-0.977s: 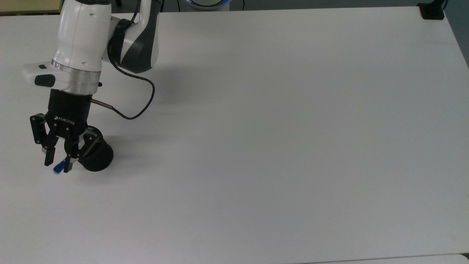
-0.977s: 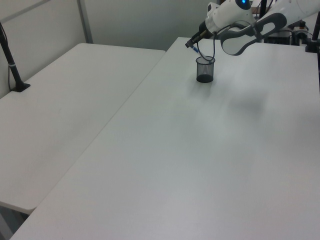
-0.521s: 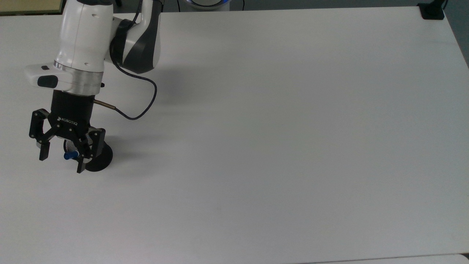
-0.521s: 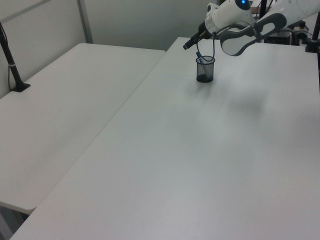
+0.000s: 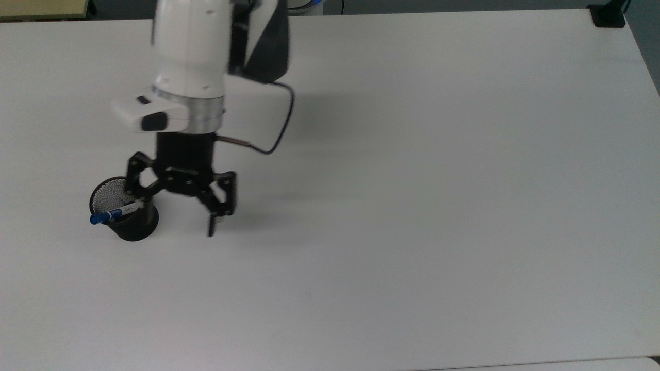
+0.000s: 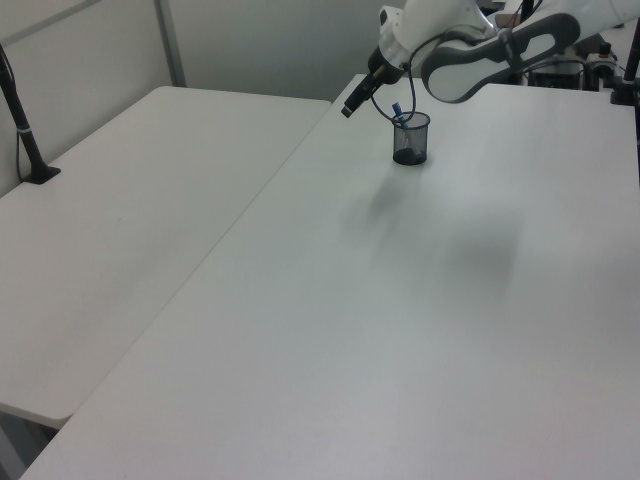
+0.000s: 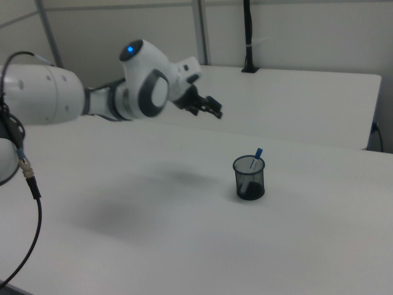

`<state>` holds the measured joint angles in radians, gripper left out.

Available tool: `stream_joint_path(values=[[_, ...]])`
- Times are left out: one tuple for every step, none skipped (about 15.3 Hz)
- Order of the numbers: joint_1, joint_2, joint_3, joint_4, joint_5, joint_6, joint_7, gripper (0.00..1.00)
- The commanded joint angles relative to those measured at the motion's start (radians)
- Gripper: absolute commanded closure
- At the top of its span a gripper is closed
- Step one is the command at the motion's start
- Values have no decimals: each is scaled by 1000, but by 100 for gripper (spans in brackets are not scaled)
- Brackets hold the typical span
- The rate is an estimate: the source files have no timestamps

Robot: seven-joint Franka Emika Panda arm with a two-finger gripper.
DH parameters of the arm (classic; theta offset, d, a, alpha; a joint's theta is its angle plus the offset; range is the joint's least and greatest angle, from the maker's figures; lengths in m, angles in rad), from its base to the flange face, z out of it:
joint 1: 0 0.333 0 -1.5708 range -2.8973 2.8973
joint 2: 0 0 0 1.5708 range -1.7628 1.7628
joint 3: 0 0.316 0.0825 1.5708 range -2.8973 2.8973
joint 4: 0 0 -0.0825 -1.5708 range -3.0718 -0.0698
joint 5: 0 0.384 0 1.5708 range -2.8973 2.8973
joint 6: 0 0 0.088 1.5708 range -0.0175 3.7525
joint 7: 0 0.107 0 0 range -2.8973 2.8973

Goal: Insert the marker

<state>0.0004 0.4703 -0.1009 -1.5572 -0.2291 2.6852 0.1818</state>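
The marker (image 5: 114, 214) leans inside the black mesh cup (image 5: 136, 226), its blue end poking over the rim toward the top view's left. It has a white barrel. My gripper (image 5: 174, 211) hangs open to the top view's right of the cup, holding nothing, and its near finger (image 5: 133, 181) overlaps the cup's rim in that view. In the left view the gripper (image 6: 350, 105) is raised left of the cup (image 6: 410, 140), where the marker's blue tip (image 6: 397, 108) sticks up. In the right view the gripper (image 7: 212, 107) sits well above and left of the cup (image 7: 249, 181) and marker (image 7: 256, 157).
The cup stands on a wide white table (image 5: 412, 206). A black clamp base (image 5: 608, 15) sits at its far right corner in the top view. A second white table (image 6: 120, 200) adjoins it in the left view, with a black post (image 6: 22, 130). The arm's cable (image 5: 273, 139) loops beside the wrist.
The gripper opened and let go of the marker, which dropped into the cup. The arm then swung toward the top view's right and away from the cup.
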Motion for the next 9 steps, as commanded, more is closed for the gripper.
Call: stream_joint_path(values=[[110,-122,-11,-37,-3,-244,37,0],[133,-148,-11,-37,2,-307,56,0],[157,-177,-11,-40,5,-374,67,0],[180,-209,-11,-43,10,-446,70,0],[191,-243,-10,-43,30,-525,70,0],[205,-268,-10,-41,60,-600,68,0],[222,-292,-11,-43,82,-672,59,0],[231,-317,-11,-43,86,-744,54,0],[233,-337,-11,-44,88,-819,51,0]])
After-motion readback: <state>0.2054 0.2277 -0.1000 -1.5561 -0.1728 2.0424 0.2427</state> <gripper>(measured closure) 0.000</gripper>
